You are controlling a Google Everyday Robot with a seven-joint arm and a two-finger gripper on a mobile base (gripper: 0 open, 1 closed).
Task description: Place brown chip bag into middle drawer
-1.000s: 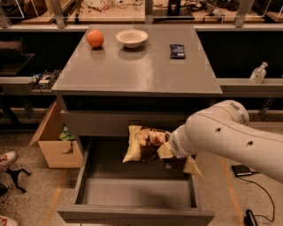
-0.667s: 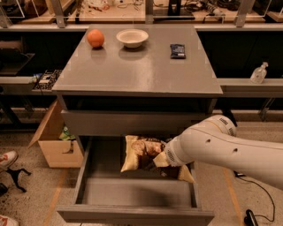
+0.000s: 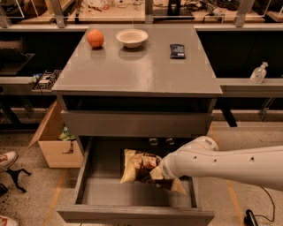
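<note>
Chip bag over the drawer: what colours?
Brown chip bag: dark brown middle, pale tan ends, camera view. The gripper is at it, over the open drawer.

From my feed, the grey desk (image 3: 141, 70) fills the centre of the frame under dim, warm light. Behind it, along the top edge, I see a cluttered workbench (image 3: 124, 13) strewn with cables. A speckled pale floor (image 3: 31, 194) with orange tape lines (image 3: 55, 196) runs across the bottom. An open cardboard box (image 3: 53, 145) stands at the left, just beside the desk, and a pump bottle (image 3: 258, 73) sits on a low shelf (image 3: 252, 86) at the right. A shoe (image 3: 8, 159) shows at the lower left. The claw (image 3: 155, 171) is at lower centre, below the desk top.
</note>
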